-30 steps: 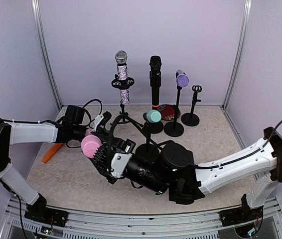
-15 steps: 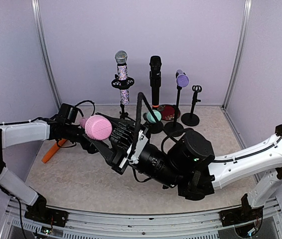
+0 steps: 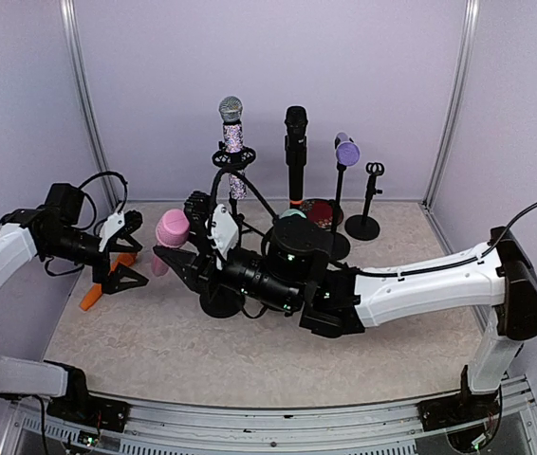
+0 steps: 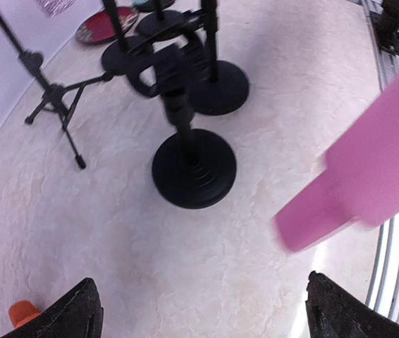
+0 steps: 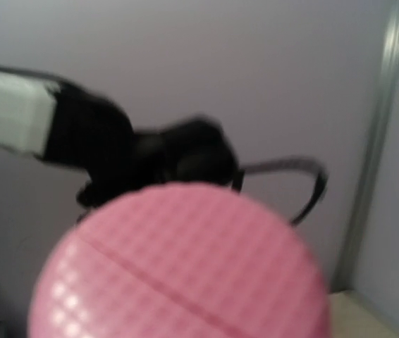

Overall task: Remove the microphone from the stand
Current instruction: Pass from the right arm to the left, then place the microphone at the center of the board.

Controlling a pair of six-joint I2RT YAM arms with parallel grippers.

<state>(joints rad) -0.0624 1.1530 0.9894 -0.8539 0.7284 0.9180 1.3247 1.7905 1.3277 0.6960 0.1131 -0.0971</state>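
The pink microphone (image 3: 171, 231) is clear of its stand, and my right gripper (image 3: 193, 258) is shut on its body above the table's left middle. Its round head (image 5: 178, 267) fills the lower right wrist view and hides the fingers there. The empty black stand (image 3: 221, 302) rests just below that gripper on its round base (image 4: 194, 167), with its clip (image 4: 166, 67) bare. My left gripper (image 3: 129, 249) hangs open to the left of the microphone, apart from it. The pink handle (image 4: 369, 169) crosses the right side of the left wrist view, beyond the open left gripper (image 4: 206, 317).
Along the back stand a sparkly microphone (image 3: 232, 142) on a tripod (image 4: 55, 98), a black microphone (image 3: 295, 152), a purple one (image 3: 346, 152), a partly hidden teal one (image 3: 292, 217) and an empty stand (image 3: 372, 201). An orange object (image 3: 96, 291) lies at the left, a red disc (image 3: 322, 210) at the back.
My left gripper has opened, let go near the pink microphone and drawn back to the left. The right gripper has carried the microphone level toward the back.
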